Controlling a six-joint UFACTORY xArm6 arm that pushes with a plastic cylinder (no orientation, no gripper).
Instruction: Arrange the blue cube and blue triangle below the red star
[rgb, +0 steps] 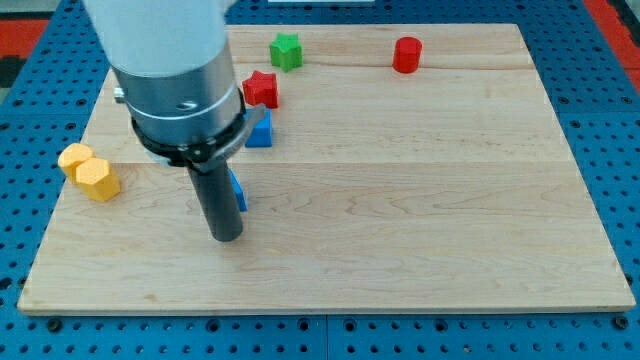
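Observation:
The red star (262, 89) lies near the view's top, left of centre. A blue block (260, 130), cube-like, sits just below it, partly hidden by the arm. A second blue block (238, 191), mostly hidden behind the rod, lies lower down; its shape cannot be made out. My tip (227, 238) rests on the board just below and slightly left of this second blue block, touching or nearly touching it.
A green star (286, 51) and a red cylinder (407, 54) lie along the view's top. Two yellow blocks (89, 171) sit at the left edge of the wooden board (420, 200). The arm's grey body covers the upper left.

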